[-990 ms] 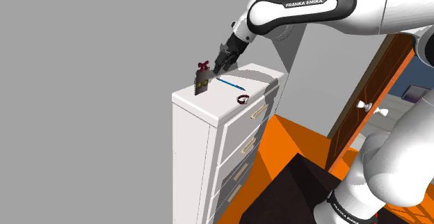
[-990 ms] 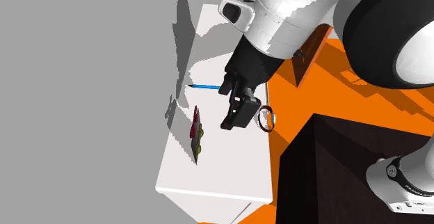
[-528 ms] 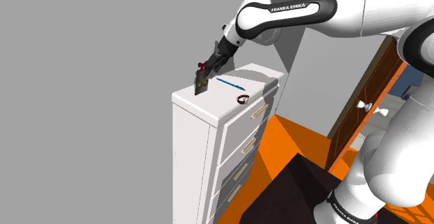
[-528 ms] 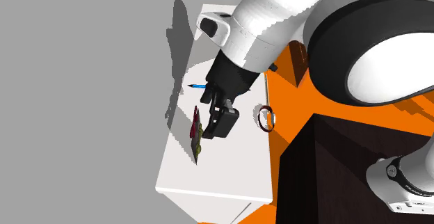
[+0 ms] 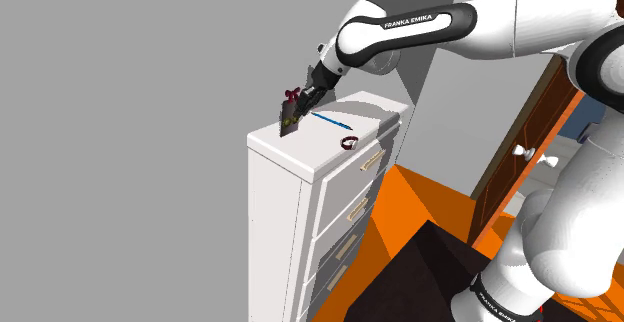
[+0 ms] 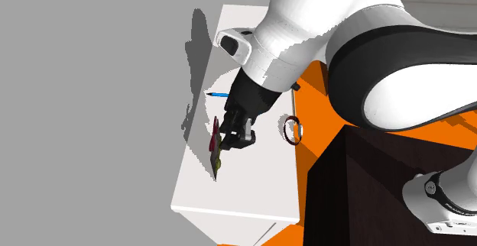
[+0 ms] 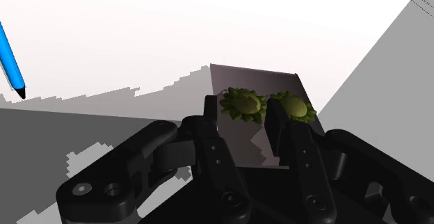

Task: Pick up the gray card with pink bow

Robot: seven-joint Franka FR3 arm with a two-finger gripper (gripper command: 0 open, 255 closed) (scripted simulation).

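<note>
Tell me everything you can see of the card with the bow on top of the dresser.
The card is a thin dark grey panel standing on edge on the white dresser top, near its wall-side edge. A dark pink bow sits at its upper edge, and two green flower-like ornaments mark its face. The open claw is right at it, fingers apart before its face; whether they touch it I cannot tell.

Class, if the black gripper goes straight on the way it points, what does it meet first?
The dark grey upright card with green flower trims, just beyond the open black two-finger gripper; the white dresser top lies behind it. The exact gap is unclear.
</note>
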